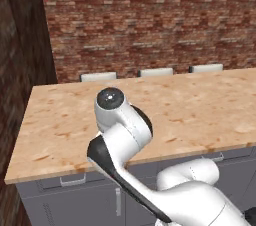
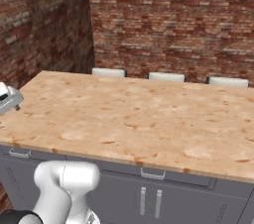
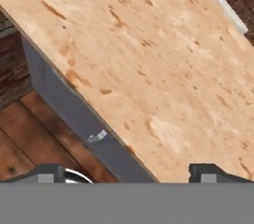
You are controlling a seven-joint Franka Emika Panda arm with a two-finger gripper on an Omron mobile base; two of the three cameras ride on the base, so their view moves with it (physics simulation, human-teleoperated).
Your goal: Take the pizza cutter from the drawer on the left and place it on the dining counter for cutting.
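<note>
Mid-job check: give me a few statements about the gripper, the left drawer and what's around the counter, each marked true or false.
1. The gripper has its jaws wide apart, with nothing between them. True.
2. Three pale chair backs stand along the far edge of the counter. True.
3. The drawer under the counter's left end is pulled out. False: its front sits flush with the cabinet, shut.
4. The wall behind the counter is white tile. False: it is red brick.
</note>
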